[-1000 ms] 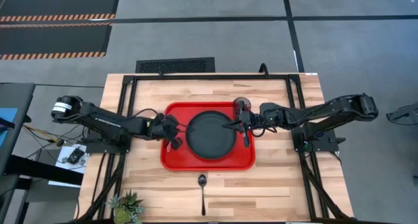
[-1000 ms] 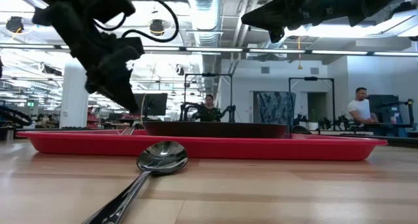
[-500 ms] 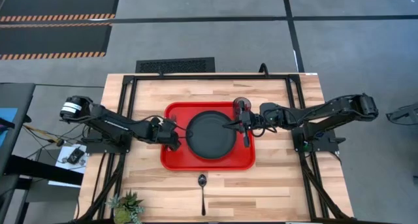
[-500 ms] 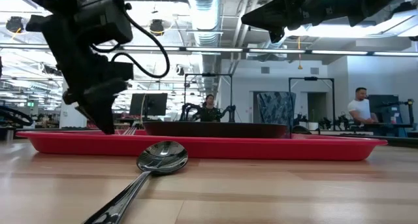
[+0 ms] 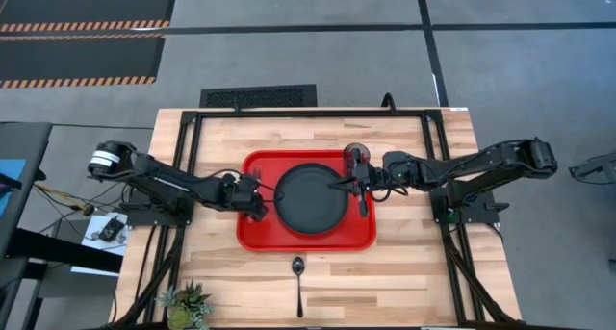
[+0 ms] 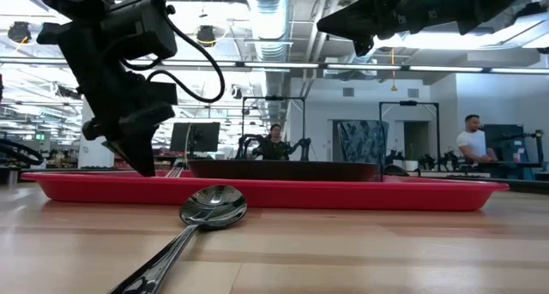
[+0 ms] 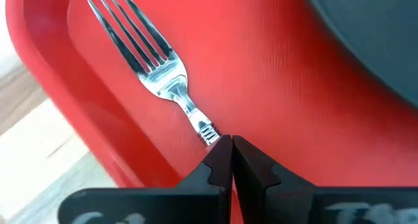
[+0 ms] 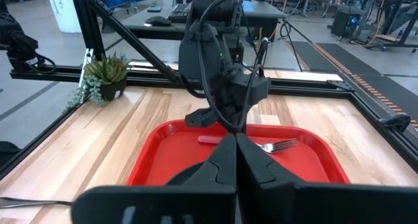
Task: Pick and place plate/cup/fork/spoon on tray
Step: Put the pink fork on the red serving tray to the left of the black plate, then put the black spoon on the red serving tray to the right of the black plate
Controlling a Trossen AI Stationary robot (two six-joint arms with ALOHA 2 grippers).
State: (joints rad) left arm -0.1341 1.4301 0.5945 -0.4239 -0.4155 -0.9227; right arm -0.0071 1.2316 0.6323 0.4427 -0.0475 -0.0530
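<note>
Most of the task looks done. The plate (image 5: pixel 311 196) lies in the middle of the red tray (image 5: pixel 258 239). The cup (image 5: pixel 355 153) stands at the tray's far right corner, just beside the plate, as far as the high view shows.

The fork (image 7: pixel 149 64) lies flat on the tray floor in the left part, between the left rim and the plate. In the left wrist view its tines and neck are clear, but the handle goes under the fingers and cannot be seen. The left claw (image 5: pixel 256 203) is low over this place. Its fingers (image 7: pixel 219 160) are pressed together at the tips, with no gap between them. I cannot tell whether they pinch the fork's handle or only sit above it. My judgement is that the fork is being set down or was just let go.

The right claw (image 5: pixel 360 183) hovers over the right side of the tray, near the cup and the plate's right edge. Its fingers are closed together and hold nothing, as the right wrist view shows.

One thing is left: the spoon (image 5: pixel 298 280) lies on the wooden surface (image 5: pixel 404 272), in front of the tray and apart from it. It must be picked up and put on the tray.
</note>
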